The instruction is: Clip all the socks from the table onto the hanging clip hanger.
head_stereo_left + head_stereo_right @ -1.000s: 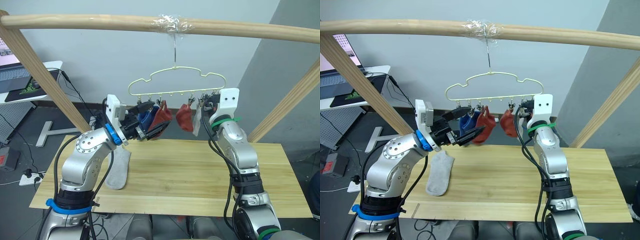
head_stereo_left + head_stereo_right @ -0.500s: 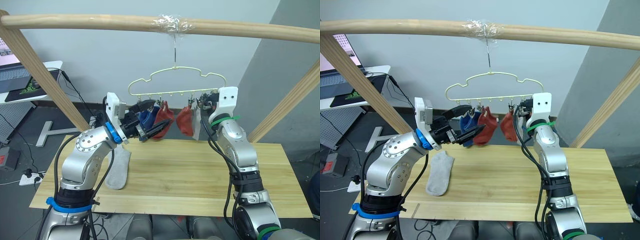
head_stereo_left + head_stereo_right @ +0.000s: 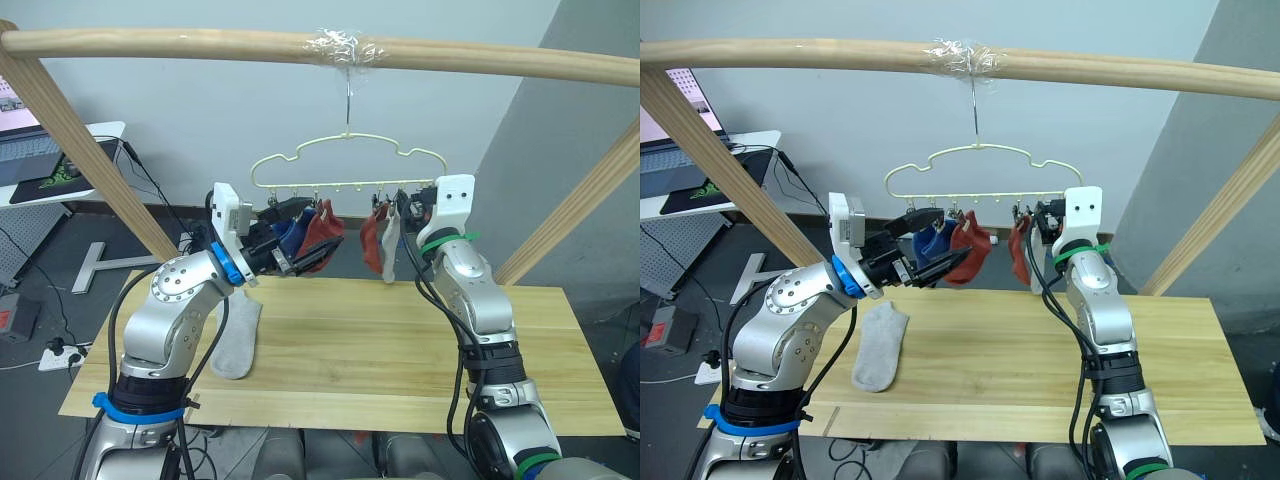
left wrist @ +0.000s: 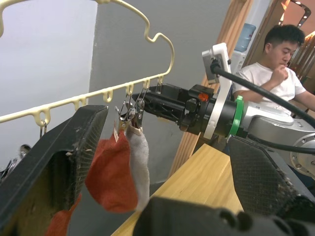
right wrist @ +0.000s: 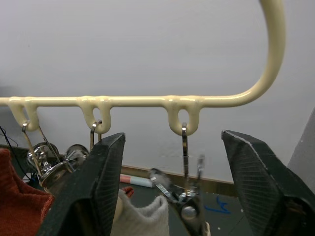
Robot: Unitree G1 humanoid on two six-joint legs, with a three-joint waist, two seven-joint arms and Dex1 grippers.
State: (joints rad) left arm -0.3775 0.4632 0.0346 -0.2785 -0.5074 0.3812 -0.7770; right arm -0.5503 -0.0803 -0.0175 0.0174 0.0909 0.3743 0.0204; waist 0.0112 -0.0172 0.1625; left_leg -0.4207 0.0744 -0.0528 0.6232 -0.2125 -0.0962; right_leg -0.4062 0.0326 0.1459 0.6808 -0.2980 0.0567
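Observation:
The pale yellow clip hanger [image 3: 345, 160] hangs by its hook from the wooden pole [image 3: 200, 42]. Clipped to it are a blue sock [image 3: 288, 233], a rust red sock [image 3: 322, 236], a second red sock [image 3: 369, 238] and a light grey sock [image 3: 389, 247]. Another grey sock [image 3: 237, 338] lies flat on the table [image 3: 400, 350] at its left. My left gripper [image 3: 305, 235] is open beside the blue and red socks, holding nothing. My right gripper [image 3: 405, 210] is open at the hanger's right end; in the right wrist view a metal clip [image 5: 183, 206] beside the grey sock sits between its fingers [image 5: 96, 187].
Slanted wooden posts [image 3: 85, 150] carry the pole on both sides. A desk with a laptop [image 3: 40, 150] stands at the back left. In the left wrist view a person [image 4: 275, 64] sits behind my right arm.
The hanger has swung slightly left, carrying its socks with it. My left gripper has risen a little. The grey sock on the table has not moved.

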